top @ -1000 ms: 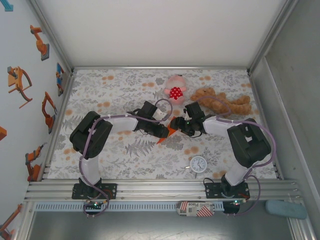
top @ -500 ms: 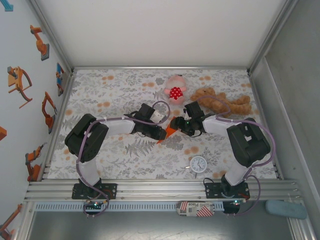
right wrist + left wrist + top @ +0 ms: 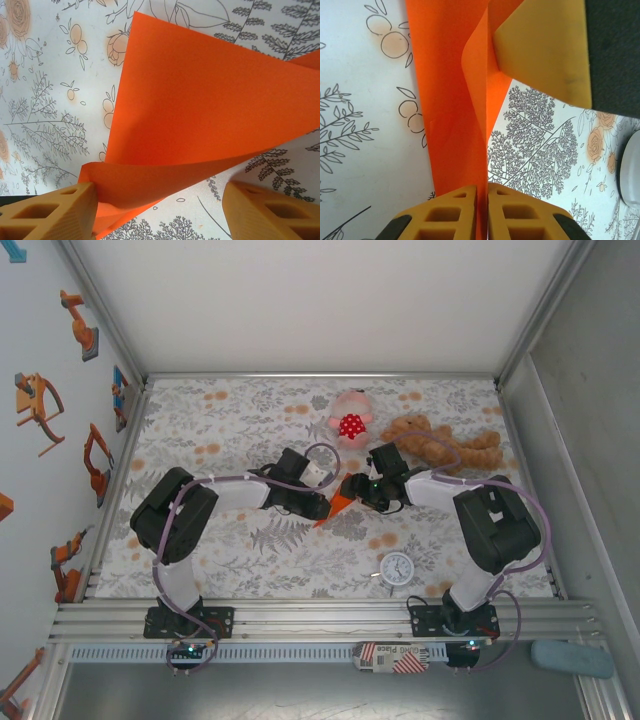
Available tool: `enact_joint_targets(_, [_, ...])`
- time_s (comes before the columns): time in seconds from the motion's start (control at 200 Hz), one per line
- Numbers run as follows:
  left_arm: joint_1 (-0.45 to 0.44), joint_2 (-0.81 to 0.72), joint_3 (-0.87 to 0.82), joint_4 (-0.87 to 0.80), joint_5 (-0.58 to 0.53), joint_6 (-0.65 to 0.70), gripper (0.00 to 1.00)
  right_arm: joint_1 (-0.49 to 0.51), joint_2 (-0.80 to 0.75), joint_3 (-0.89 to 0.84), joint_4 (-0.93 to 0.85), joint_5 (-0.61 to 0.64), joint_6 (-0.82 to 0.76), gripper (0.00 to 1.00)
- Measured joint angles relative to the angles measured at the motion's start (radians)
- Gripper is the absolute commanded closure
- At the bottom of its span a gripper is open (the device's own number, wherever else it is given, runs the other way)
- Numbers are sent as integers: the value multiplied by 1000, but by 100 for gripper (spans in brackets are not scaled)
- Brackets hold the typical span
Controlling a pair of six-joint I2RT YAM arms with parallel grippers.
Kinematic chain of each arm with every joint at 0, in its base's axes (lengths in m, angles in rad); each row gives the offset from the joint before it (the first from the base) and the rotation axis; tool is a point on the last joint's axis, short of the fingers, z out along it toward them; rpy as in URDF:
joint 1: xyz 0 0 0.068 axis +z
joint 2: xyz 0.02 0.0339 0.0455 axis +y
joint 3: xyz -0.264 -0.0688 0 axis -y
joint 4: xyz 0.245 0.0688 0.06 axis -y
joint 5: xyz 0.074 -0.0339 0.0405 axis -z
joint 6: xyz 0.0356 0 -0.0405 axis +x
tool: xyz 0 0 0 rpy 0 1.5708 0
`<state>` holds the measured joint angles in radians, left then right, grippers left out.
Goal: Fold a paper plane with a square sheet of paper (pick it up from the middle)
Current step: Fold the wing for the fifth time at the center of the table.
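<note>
The left arm [image 3: 180,522] and right arm [image 3: 495,527] are each showing white tubular links, bulky black joint housings and a lilac cable [image 3: 240,476] trailing along them; at six o'clock the left gripper [image 3: 482,192] is showing ochre moulded plastic fingers [image 3: 451,214] with rectangular cut-outs.

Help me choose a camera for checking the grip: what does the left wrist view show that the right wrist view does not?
Left wrist view: the left end effector shut on the sheet of paper, pinching its folded layers together. Right wrist view: the right end effector open, fingers wide apart, with the paper's curled layer touching one finger. Both: the orange paper above the floral tablecloth.
</note>
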<state>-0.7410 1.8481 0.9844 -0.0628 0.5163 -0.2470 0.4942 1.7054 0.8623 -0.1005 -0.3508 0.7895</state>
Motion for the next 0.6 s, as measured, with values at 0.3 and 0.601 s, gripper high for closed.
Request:
enact_joint_targets(0.3, [0, 15, -9, 24, 8, 0, 88, 0, 0, 0, -1, 5, 7, 35])
enact_joint_targets(0.601, [0, 31, -24, 56, 21, -1, 88, 0, 11, 14, -26, 22, 7, 38])
